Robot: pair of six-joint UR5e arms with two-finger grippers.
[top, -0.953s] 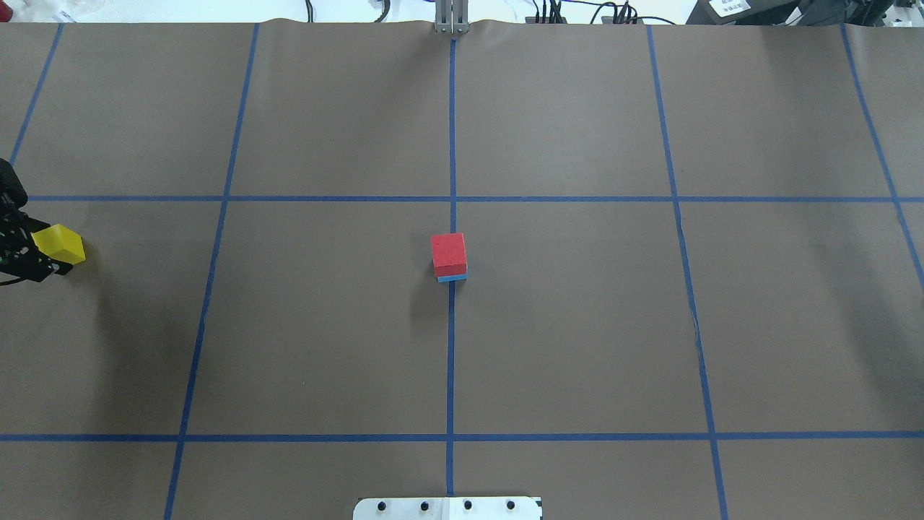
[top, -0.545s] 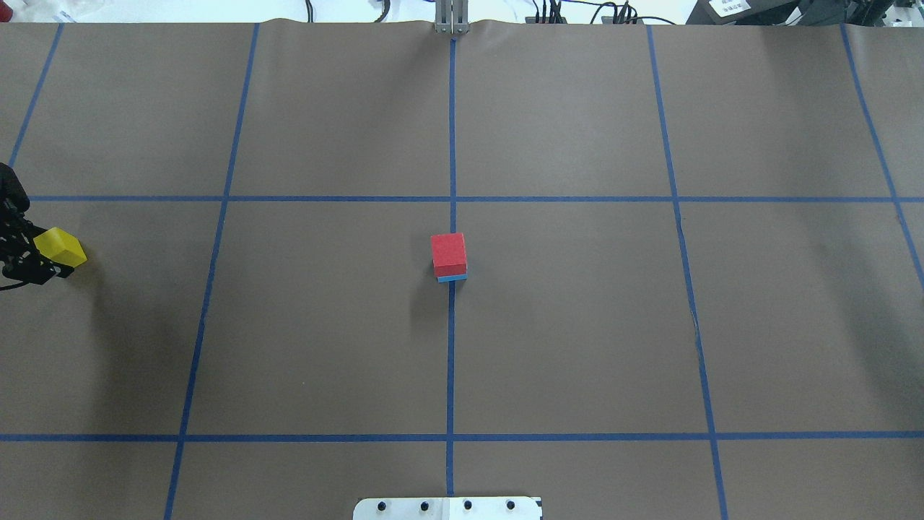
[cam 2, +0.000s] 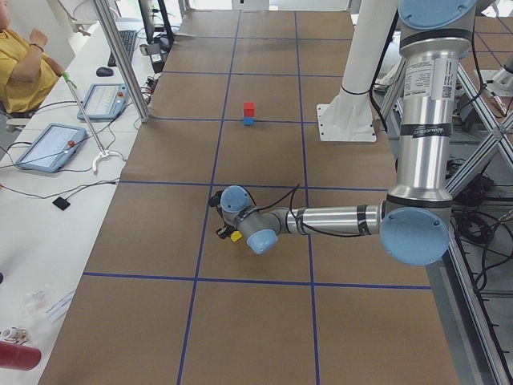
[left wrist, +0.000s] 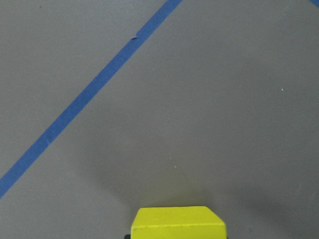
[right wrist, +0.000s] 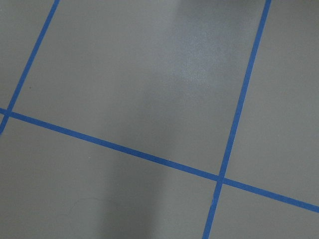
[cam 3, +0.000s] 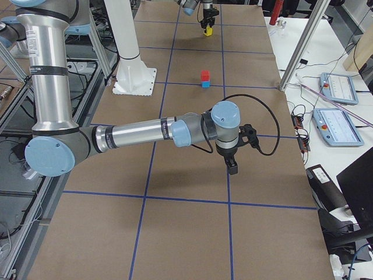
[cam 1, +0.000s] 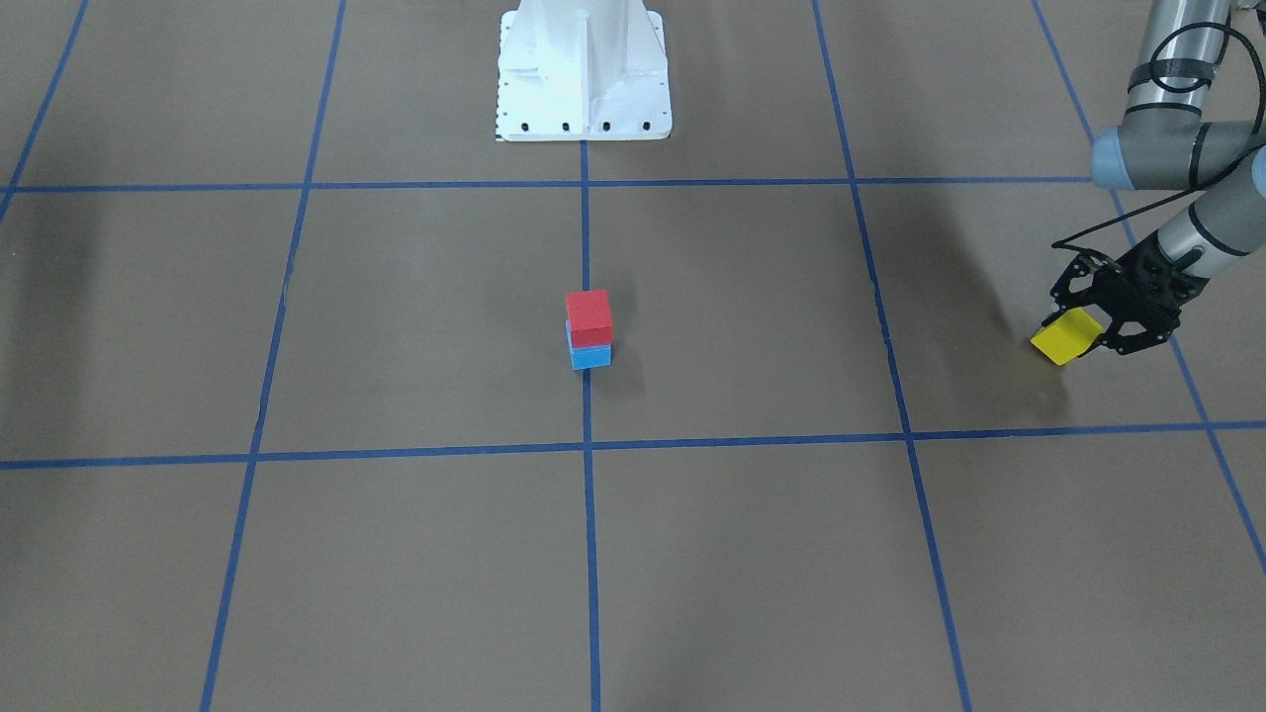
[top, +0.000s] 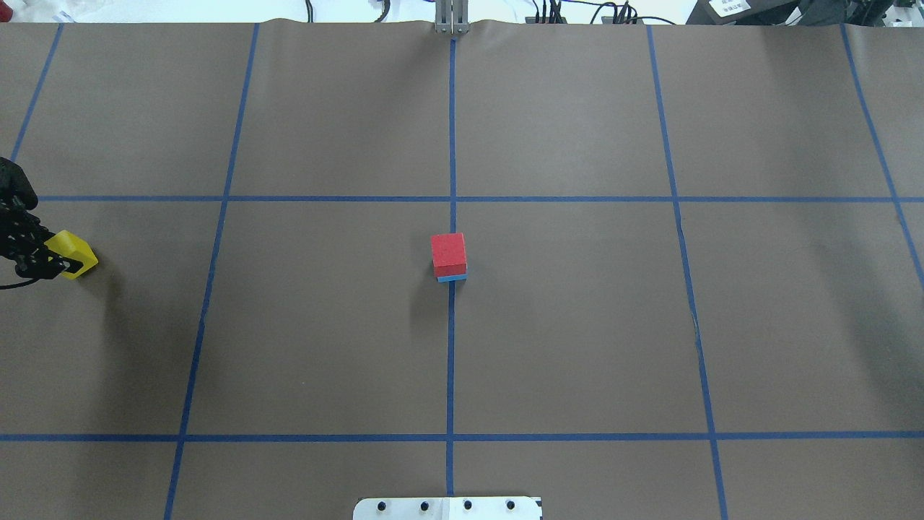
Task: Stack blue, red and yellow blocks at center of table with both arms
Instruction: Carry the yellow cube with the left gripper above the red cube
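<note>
A red block (top: 448, 253) sits on a blue block (top: 452, 278) at the table's centre; the stack also shows in the front view, red block (cam 1: 588, 314) over blue block (cam 1: 591, 356). My left gripper (top: 52, 258) is at the far left edge, shut on a tilted yellow block (top: 76, 254), held low over the table. In the front view the left gripper (cam 1: 1084, 330) and yellow block (cam 1: 1058, 341) are at the right. The left wrist view shows the yellow block (left wrist: 177, 223) at the bottom edge. My right gripper (cam 3: 233, 168) shows only in the exterior right view; it is open.
Brown paper with blue tape grid lines (top: 451, 144) covers the table. The white robot base (cam 1: 584, 69) stands at the table's near middle edge. An operator (cam 2: 20, 64) and tablets (cam 2: 48, 144) are beside the table on its far side.
The left gripper with the yellow block has moved slightly right and lower towards the table. The red-on-blue stack has not moved.
</note>
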